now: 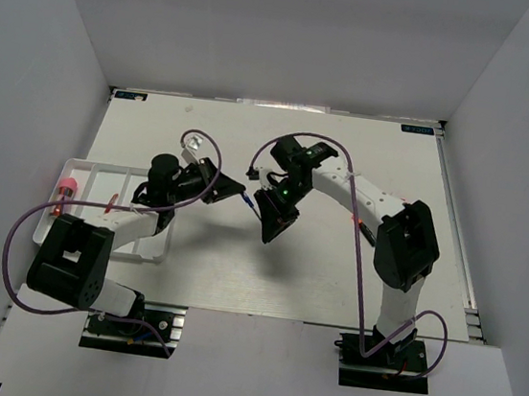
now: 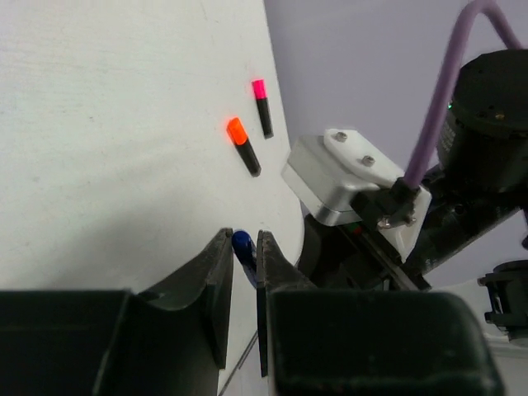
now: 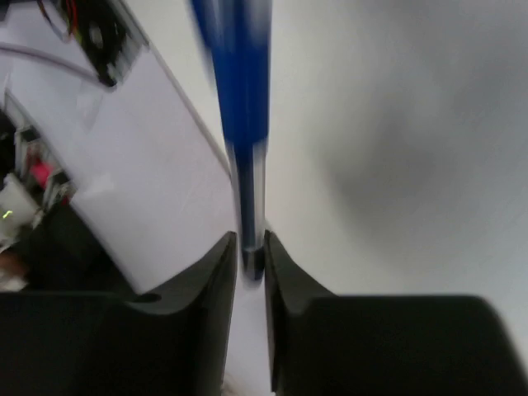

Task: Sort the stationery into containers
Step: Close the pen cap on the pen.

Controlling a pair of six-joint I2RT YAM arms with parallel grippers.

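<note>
A blue pen hangs above the middle of the table, held at both ends. My left gripper is shut on its rounded blue end. My right gripper is shut on the other end, and the pen's barrel runs straight away from its fingers. The white divided tray lies at the left under the left arm, with a red pen in it and a pink-capped item at its left edge. An orange-capped highlighter and a pink-capped highlighter lie on the table.
The right arm's forearm crosses the table's right half, with a small red item beside it. Purple cables loop over both arms. Grey walls enclose the table on three sides.
</note>
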